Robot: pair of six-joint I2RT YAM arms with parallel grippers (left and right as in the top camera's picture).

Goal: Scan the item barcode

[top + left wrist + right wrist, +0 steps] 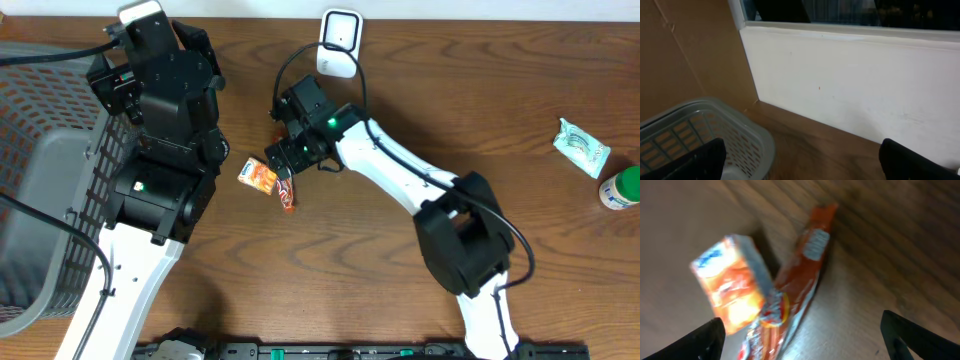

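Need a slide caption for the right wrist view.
Open right tool above an orange carton and a red-orange packet on the wooden table.

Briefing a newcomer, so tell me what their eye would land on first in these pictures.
The bright orange box and the red-orange sachet beside it, mid-table, stand out first, with the right gripper open over them. Next comes the grey basket at the table's left edge, and the white scanner at the far edge.
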